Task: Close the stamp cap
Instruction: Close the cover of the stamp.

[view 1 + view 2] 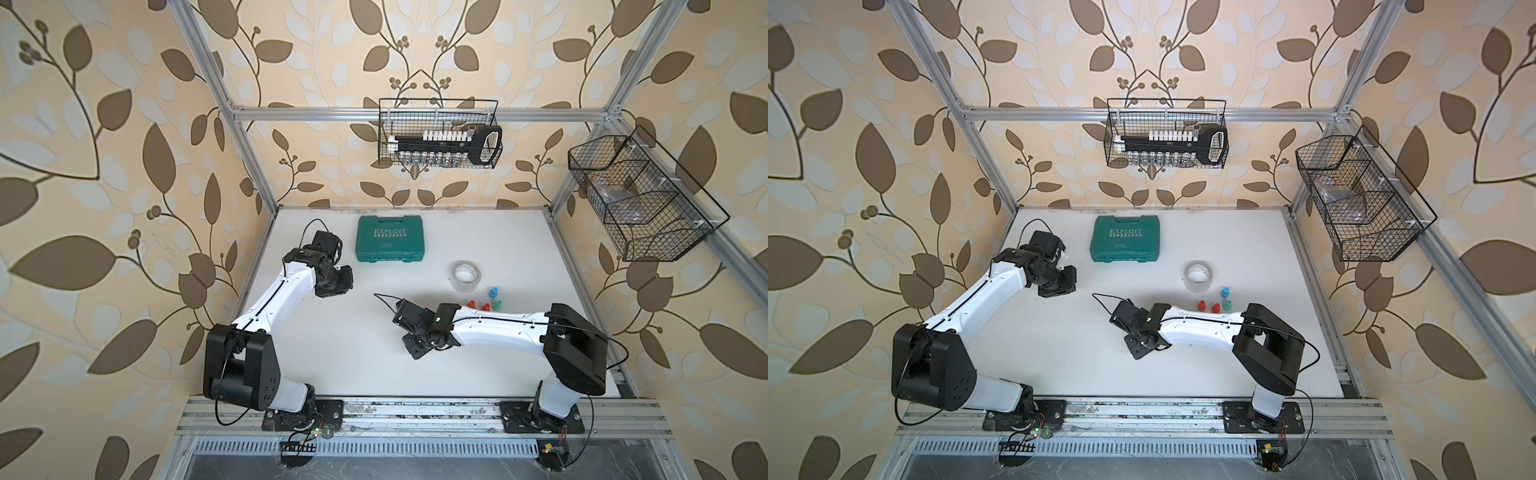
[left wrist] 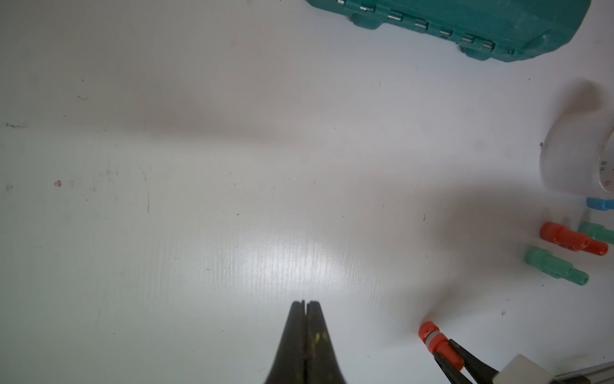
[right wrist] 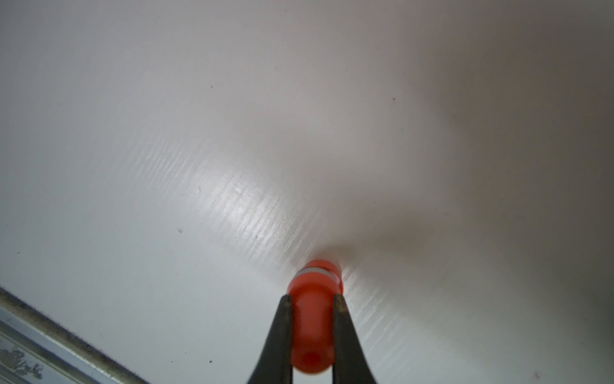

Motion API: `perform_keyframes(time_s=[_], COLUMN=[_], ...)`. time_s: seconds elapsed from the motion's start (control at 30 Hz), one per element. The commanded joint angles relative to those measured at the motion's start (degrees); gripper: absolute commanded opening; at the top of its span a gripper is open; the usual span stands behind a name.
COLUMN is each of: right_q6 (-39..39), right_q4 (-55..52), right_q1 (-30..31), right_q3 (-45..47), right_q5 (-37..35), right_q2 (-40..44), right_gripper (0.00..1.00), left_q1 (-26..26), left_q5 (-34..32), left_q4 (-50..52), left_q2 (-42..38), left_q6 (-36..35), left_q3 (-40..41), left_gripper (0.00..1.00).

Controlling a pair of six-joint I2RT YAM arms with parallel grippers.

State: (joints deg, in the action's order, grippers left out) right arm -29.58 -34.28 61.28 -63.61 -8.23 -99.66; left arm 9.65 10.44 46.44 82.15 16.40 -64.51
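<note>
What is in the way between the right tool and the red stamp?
Nothing visible. The right tool is shut on the red stamp, with a finger on each side. Only the white table shows around it.

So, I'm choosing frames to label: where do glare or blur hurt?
Right wrist: the stamp in the right gripper is soft, and glare streaks the table. Left wrist: similar glare on the table, left gripper blurred, tape hazy at the edge. Both top views: evenly lit, no strong glare.
</note>
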Motion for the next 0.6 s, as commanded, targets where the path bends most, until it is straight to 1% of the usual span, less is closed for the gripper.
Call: perform_keyframes(time_s=[0.0,0.57], right_q6=[-1.17,-2.75], right_q4=[-0.52,-0.17], right_q1=[0.76,1.53], right_q3=[0.99,2.45], right_q5=[-1.5,-3.64], right_q2=[0.44,1.38], right_gripper=[0.0,0.0], left_q1=[-0.25,-0.25], left_q5=[0.65,0.64], left_q4=[0.58,0.76], left_q2=[-0.15,0.03], left_q6=[-1.37,-1.46], left_q3=[-0.84,-0.88], left_gripper=[0.05,0.04])
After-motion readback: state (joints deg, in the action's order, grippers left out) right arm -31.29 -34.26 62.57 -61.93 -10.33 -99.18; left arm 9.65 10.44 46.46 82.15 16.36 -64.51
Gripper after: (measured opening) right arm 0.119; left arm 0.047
